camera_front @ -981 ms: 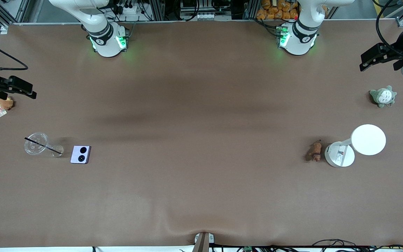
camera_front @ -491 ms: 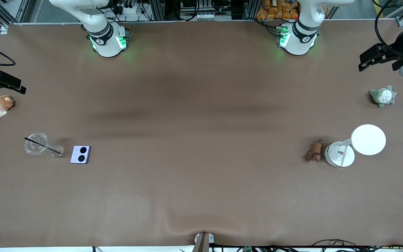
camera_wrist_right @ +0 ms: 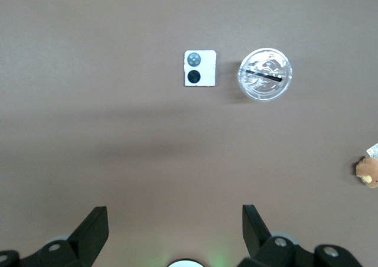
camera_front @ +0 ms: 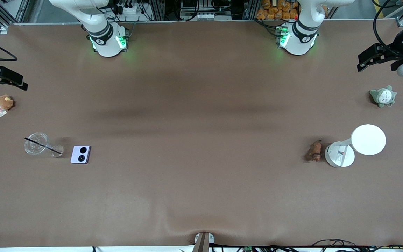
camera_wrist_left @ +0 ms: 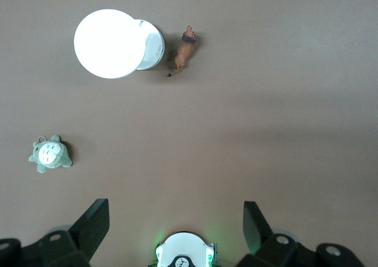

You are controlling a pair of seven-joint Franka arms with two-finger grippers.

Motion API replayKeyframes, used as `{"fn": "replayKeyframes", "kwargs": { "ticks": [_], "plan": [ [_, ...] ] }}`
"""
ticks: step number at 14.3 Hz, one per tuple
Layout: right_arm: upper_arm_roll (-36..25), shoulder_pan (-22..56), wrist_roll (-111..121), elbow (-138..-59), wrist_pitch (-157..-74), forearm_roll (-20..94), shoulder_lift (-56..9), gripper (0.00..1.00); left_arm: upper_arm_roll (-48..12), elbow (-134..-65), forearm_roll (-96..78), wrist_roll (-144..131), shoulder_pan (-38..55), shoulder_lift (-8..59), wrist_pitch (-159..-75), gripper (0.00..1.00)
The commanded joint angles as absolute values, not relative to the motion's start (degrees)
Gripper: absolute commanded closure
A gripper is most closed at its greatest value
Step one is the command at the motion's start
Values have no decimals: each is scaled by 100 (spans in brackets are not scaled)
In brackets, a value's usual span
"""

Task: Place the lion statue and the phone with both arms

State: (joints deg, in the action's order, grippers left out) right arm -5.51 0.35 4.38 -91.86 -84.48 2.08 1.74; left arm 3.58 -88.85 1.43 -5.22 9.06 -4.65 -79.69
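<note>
The lion statue lies on the brown table toward the left arm's end, beside a white lamp; it also shows in the left wrist view. The lavender phone lies flat toward the right arm's end, camera circles up, and shows in the right wrist view. My left gripper is open and empty, high over the table's edge near the grey-green plush; its fingers stand wide apart. My right gripper is open and empty, high over the table's edge near the brown plush.
A white desk lamp stands next to the lion. A grey-green plush lies farther from the front camera than the lamp. A clear cup with a black straw stands beside the phone. A round brown plush with a tag sits at the table's edge.
My right gripper has drawn off the brown plush toward the table's edge, uncovering it. My left gripper has hardly moved. Lion and phone have not moved.
</note>
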Motion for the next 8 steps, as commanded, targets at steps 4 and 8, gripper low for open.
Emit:
{"fn": "replayKeyframes", "kwargs": {
  "ticks": [4,8],
  "plan": [
    [-334,-62,352,-9202,-8314,176,316,0,360,-8789,88,-483,888,-413,-7989,0],
    [-334,-53,352,-9167,-8314,150,308,0,360,-8789,70,-510,905,-413,-7981,0]
  ]
}}
